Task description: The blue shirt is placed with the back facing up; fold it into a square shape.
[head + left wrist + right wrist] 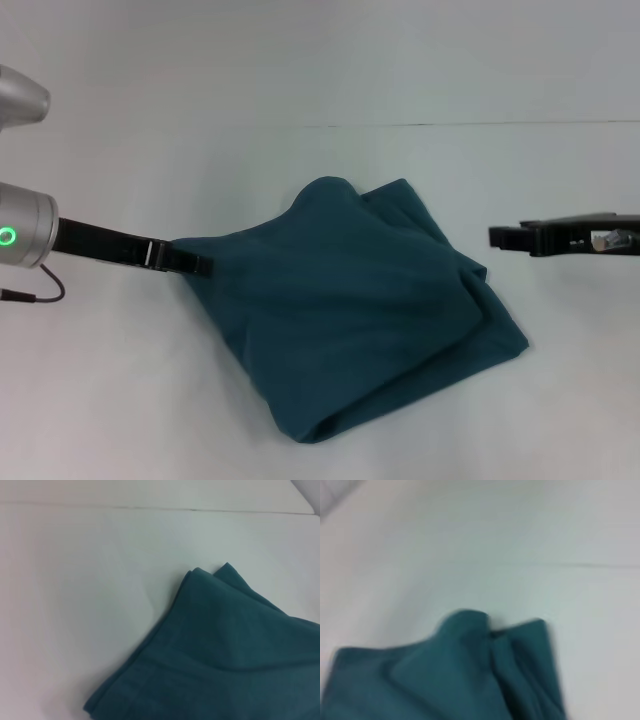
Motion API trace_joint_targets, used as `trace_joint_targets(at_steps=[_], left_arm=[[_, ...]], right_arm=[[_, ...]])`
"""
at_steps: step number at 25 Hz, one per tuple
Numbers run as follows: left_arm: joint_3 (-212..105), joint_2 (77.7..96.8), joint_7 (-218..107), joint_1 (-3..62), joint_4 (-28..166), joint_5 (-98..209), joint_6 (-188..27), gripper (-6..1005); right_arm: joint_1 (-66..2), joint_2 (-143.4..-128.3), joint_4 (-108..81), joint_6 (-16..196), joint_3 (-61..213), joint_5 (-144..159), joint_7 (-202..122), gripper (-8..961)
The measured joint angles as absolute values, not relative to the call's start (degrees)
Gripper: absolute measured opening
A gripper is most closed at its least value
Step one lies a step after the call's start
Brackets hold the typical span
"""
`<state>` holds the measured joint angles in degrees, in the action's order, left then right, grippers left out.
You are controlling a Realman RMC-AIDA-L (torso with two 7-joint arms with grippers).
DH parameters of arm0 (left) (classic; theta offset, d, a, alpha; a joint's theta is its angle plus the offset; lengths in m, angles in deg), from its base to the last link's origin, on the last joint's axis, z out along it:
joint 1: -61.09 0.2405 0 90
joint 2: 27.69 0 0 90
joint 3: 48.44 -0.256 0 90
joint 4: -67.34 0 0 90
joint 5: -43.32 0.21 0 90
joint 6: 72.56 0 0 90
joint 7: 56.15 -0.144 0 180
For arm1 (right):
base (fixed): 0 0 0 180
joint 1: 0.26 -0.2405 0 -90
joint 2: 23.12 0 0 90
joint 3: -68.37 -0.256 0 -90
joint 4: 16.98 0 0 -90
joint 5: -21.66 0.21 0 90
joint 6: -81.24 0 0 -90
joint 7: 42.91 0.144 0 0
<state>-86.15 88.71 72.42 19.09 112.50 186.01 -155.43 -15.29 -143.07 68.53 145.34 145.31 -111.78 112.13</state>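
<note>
The blue shirt (360,310) lies bunched and folded over in several layers at the middle of the white table, roughly diamond-shaped, with rumpled folds along its far edge. My left gripper (198,264) is at the shirt's left corner, part open above the cloth, which is drawn to a point there. My right gripper (495,237) hovers to the right of the shirt, a short gap away, touching nothing. The left wrist view shows a layered corner of the shirt (225,655). The right wrist view shows its rumpled far edge (460,680).
The white table (300,80) stretches all around the shirt, with a thin seam line (480,124) across the far side. A thin black cable (40,292) hangs under my left arm at the left edge.
</note>
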Motion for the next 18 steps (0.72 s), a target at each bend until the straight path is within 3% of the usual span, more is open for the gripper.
trace_joint_targets(at_steps=[6,11,14,18], left_arm=[[-86.14,88.81,71.51,19.63,113.32,184.61,-155.32,475],[-86.14,88.97,70.84,20.06,113.56,184.54,-155.22,475],[-86.12,89.01,69.71,20.4,113.8,183.94,-154.89,476],[-85.89,89.09,67.83,21.08,114.47,181.78,-154.57,476]], right_arm=[[-19.73,-143.21,63.87,146.71,147.41,-105.22,108.36,453],[-25.74,-143.24,54.89,145.67,148.42,-103.67,108.08,382],[-28.41,-143.04,50.43,144.38,147.87,-103.75,107.83,185],[-30.61,-142.9,46.19,143.04,145.99,-103.91,107.11,79]])
